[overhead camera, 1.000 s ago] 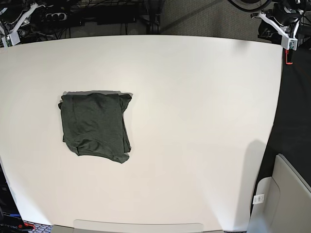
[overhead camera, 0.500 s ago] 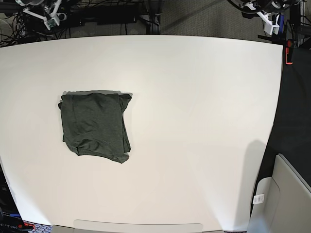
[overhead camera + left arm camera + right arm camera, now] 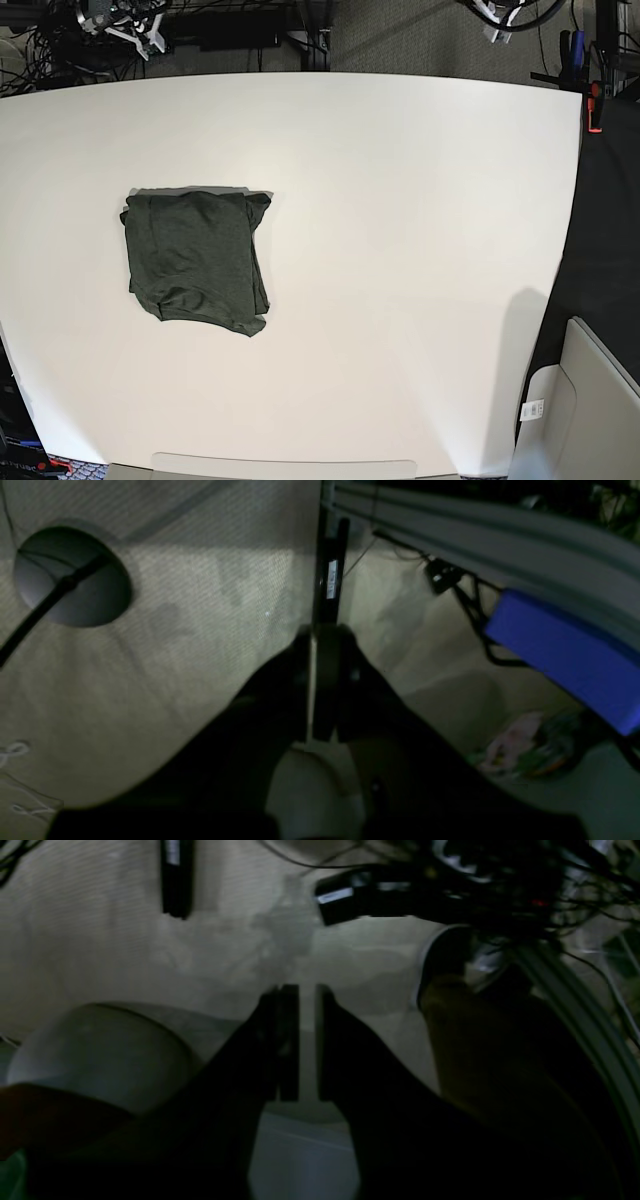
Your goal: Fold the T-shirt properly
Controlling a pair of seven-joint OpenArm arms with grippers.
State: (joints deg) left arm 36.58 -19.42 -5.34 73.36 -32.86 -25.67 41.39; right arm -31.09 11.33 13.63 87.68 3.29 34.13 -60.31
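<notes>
Left gripper (image 3: 320,680): centre of its wrist view, jaws pressed together, holding nothing; grey carpet (image 3: 175,645) and a blue box (image 3: 560,660) (right of frame) lie beyond it.

Right gripper (image 3: 300,1040): centre of its wrist view, jaws nearly together with a thin slit between them, empty; a tangle of cables (image 3: 500,885) fills the upper right.

Arms, base view: both at the top edge, off the table (image 3: 400,250) — one upper left, one upper right.

T-shirt (image 3: 195,262): left of centre on the table, a compact dark olive rectangle, well apart from both arms.

Status, judged: fold looks finished.

Risk, judged: the lower edge sits uneven with a corner poking out lower right — any further nudge could loosen the layers.
</notes>
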